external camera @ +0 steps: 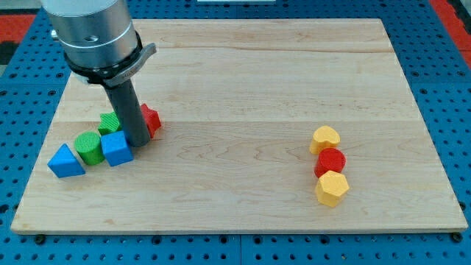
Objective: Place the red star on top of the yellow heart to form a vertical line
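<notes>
One red star (151, 118), half hidden behind my tip (138, 142); orientation unclear.

The worktop (243, 81) was pale wood with fine grain lines, lying on a blue pegboard (449, 66) dotted with dark holes. The rod was dark, its housing (92, 33) silvery grey. The star (150, 119) and the cylinder (330, 160) were red. The heart (324, 138) and hexagon (332, 188) were yellow. Two blocks (89, 146) (110, 122) were green. The cube (116, 148) and triangle (66, 161) were blue.

No readable text, label, brand, number or sign anywhere on the blocks, board or arm.
</notes>
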